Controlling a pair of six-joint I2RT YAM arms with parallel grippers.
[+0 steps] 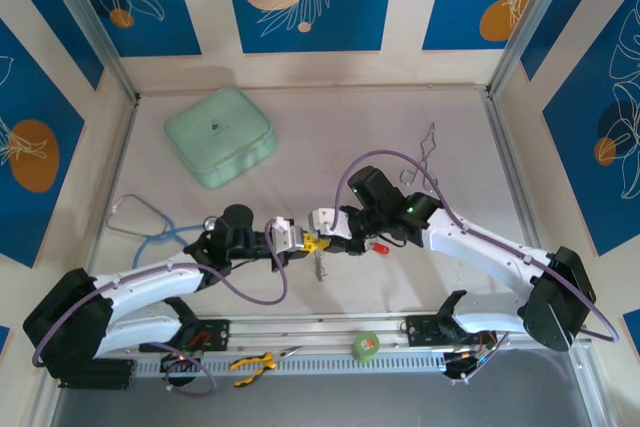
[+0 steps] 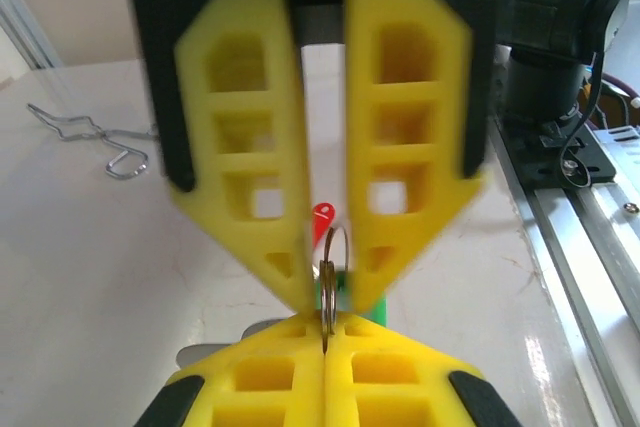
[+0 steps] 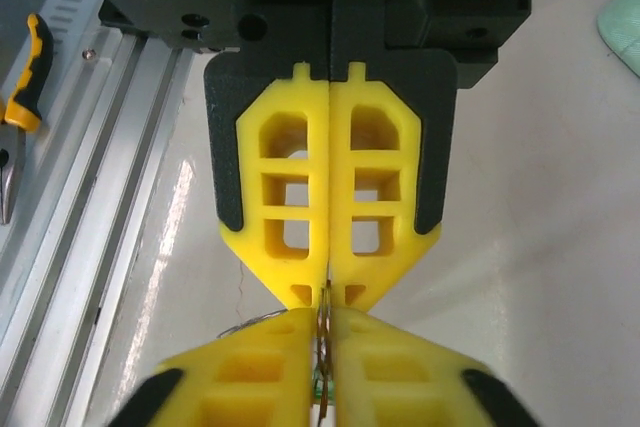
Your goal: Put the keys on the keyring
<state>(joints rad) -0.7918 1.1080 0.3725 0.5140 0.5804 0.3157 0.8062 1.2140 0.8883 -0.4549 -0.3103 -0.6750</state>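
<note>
L gripper (image 2: 325, 327) clamped shut on keyring (image 2: 325, 282). R gripper (image 2: 333, 297) jaws slightly apart around it. Green key (image 2: 345, 287) at ring, red key (image 2: 322, 215) just behind. Step, prob.: regripping keyring. Next: R needs firm key grip and fine alignment w/ ring.

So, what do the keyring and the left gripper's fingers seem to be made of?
The keyring looks like thin polished metal wire: it is silvery, with glints. The fingers of the left gripper look like matte yellow plastic, perhaps printed: the surface is dull, with open lattice cells.
</note>
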